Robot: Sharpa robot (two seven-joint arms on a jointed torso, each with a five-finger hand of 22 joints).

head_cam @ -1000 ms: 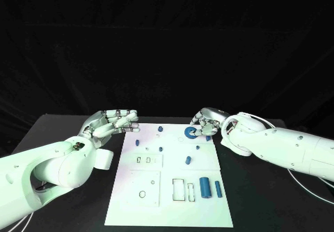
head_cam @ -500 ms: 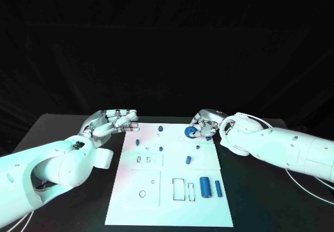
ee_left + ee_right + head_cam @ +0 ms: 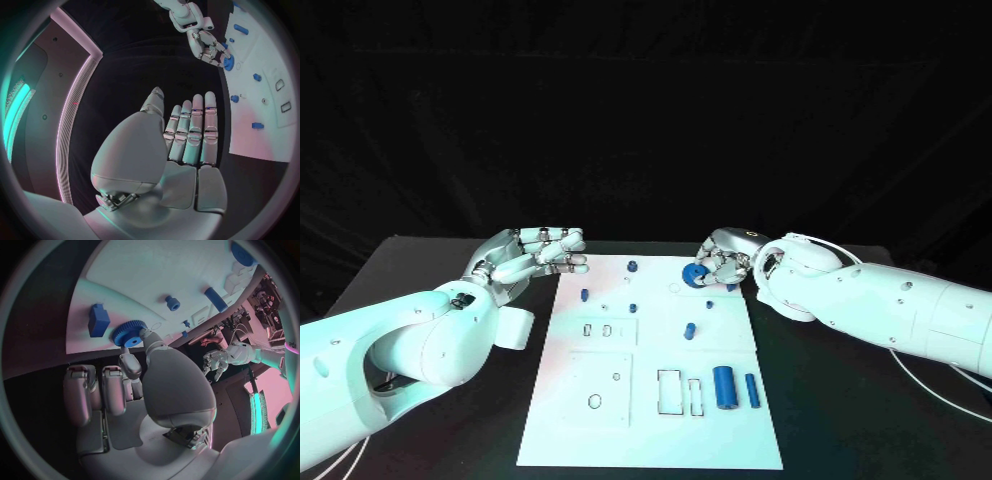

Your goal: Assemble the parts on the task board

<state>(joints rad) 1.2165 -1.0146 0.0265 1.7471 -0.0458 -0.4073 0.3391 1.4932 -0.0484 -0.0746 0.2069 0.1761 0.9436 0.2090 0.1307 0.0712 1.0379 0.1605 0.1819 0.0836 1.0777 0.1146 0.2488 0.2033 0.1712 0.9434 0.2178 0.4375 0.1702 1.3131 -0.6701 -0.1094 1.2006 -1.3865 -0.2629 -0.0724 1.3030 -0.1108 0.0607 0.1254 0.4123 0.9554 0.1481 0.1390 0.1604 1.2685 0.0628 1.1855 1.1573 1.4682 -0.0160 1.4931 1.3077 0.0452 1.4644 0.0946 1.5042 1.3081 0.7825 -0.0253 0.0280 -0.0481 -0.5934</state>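
The white task board (image 3: 646,420) lies lengthwise in the middle of the black table. My right hand (image 3: 728,258) is over the board's far right corner and pinches a blue gear (image 3: 692,273) between thumb and a finger. The right wrist view shows the gear (image 3: 129,334) at the fingertips, close above the board (image 3: 156,275) and next to a blue block (image 3: 98,319). My left hand (image 3: 531,255) hovers beside the board's far left corner and holds nothing. In the left wrist view its fingers (image 3: 190,132) lie straight, side by side.
Several small blue parts are spread over the board's far half, among them a peg (image 3: 632,266) and a slanted piece (image 3: 688,330). A thick blue cylinder (image 3: 724,387) and a thinner one (image 3: 751,390) lie near the right edge, beside rectangular slots (image 3: 671,391).
My right arm has edged slightly leftward while the gear stays pinched at the far right corner. The left hand has not moved.
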